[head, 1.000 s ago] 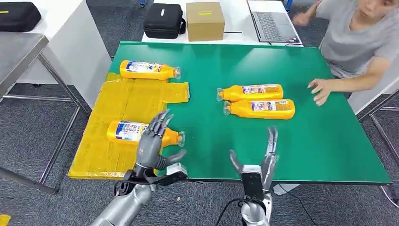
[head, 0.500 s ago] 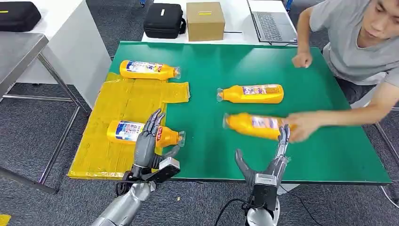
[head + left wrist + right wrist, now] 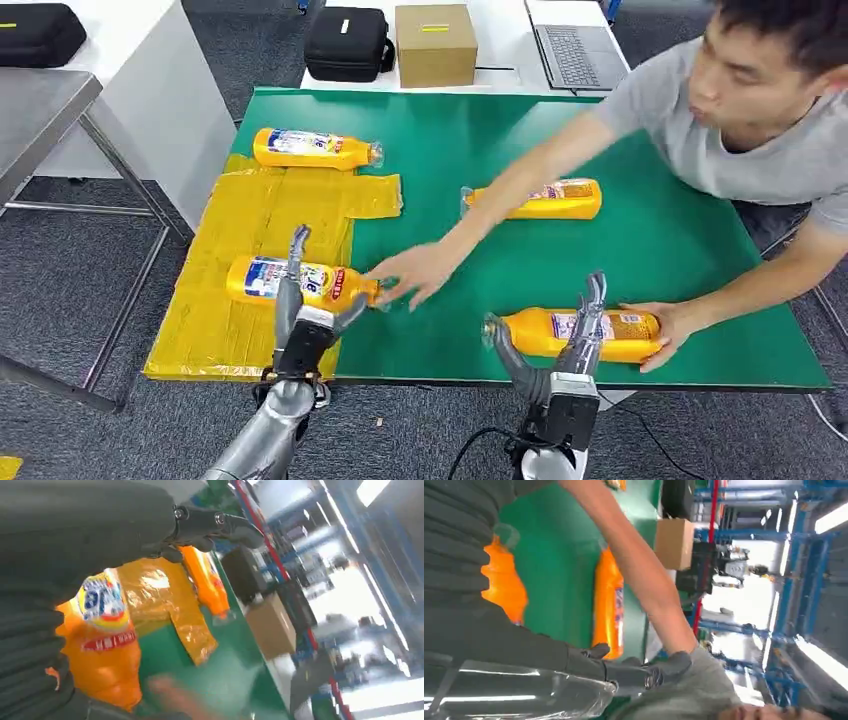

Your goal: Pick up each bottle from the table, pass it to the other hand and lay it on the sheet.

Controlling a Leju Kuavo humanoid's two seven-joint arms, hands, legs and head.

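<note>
Head view: a person leaning over the green desk [image 3: 650, 230] has, within the last second, slid 1 orange bottle from the middle of the desk down to its near edge, where this near-edge bottle [image 3: 575, 334] now lies on its side just in front of the right robot hand [image 3: 560, 350], the person's hand [image 3: 668, 330] on its base. The person's other hand [image 3: 412, 272] has reached across to the cap of the near sheet bottle [image 3: 300, 282], which lies on the yellow sheet [image 3: 270, 215]. The left robot hand [image 3: 305, 300], fingers apart and holding nothing, has drawn back towards the desk edge. The right robot hand is likewise spread and empty. A far sheet bottle [image 3: 315, 148] rests at the sheet's back edge; a fourth bottle [image 3: 545, 198] waits mid-desk, partly crossed by the person's arm. By the look of it, 2 bottles are placed and the next pick has been set up for the right robot hand

Left wrist view: the near sheet bottle [image 3: 102, 645] sits close beside the robot hand's ribbed cover; a blurred shape in the foreground is probably the person's hand

Right wrist view: the near-edge bottle [image 3: 504, 582] is half hidden by the cover, the person's arm crosses the frame, and the fourth bottle [image 3: 609, 600] lies beyond it
</note>
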